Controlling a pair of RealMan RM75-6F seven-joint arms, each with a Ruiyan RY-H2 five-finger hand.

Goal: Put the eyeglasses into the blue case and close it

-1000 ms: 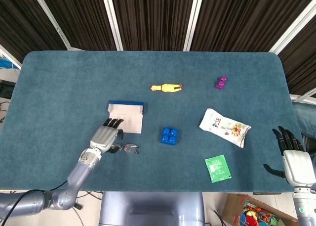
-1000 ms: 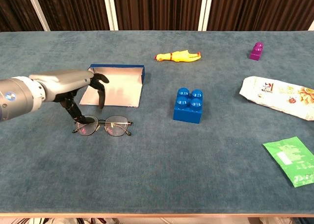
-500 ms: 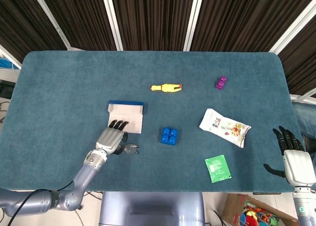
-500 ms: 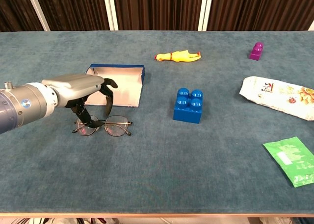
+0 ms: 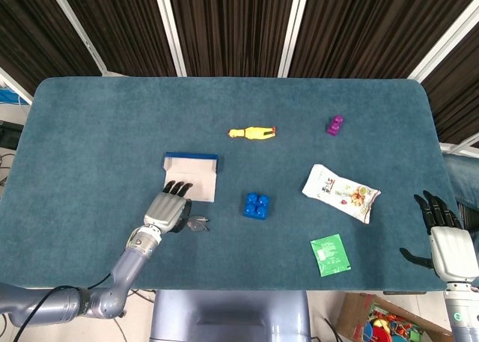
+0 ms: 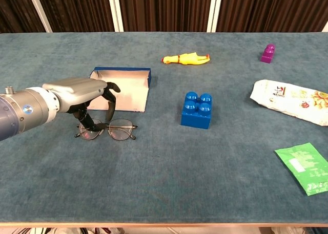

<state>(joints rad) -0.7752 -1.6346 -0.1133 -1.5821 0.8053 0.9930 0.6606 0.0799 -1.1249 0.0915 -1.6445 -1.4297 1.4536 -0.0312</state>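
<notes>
The eyeglasses point(image 6: 110, 131) are thin, round and wire-framed, and lie on the blue cloth just in front of the case; in the head view the eyeglasses point(image 5: 197, 224) stick out to the right of my hand. The blue case point(image 6: 123, 88) lies open with a white inside, and the case point(image 5: 191, 179) has its blue lid wall at the far side. My left hand point(image 6: 84, 94) arches over the glasses' left lens, thumb and a finger pinching the frame. My left hand point(image 5: 168, 208) covers that lens from above. My right hand point(image 5: 443, 233) holds nothing, fingers spread, beyond the table's right front corner.
A blue toy brick point(image 6: 198, 110) stands right of the glasses. A yellow rubber chicken point(image 6: 185, 58) lies behind the case. A purple figure point(image 6: 267, 53), a snack bag point(image 6: 291, 101) and a green sachet point(image 6: 305, 168) occupy the right side.
My left hand moved right and down over the glasses and its fingers closed onto the frame. The glasses shifted slightly left. The right hand stayed put.
</notes>
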